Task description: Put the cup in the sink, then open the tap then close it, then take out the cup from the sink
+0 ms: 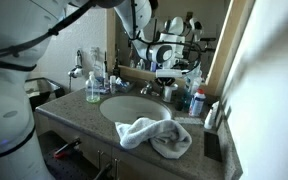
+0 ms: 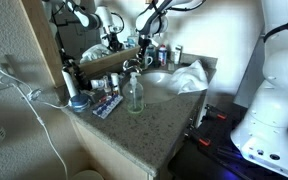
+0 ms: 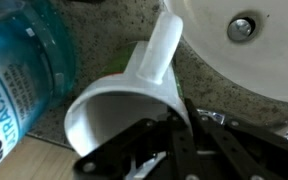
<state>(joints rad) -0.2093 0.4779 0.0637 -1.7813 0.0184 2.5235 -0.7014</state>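
In the wrist view a white cup with a long handle stands on the speckled counter beside the white sink. The sink's drain shows at the top right. My gripper is shut on the cup's rim, one finger inside and one outside. In both exterior views the gripper is at the back of the counter behind the sink basin, near the tap. The cup itself is hard to make out there.
A blue mouthwash bottle stands right next to the cup. A crumpled white towel lies on the counter's front edge. A soap dispenser and several toiletries crowd the counter by the mirror.
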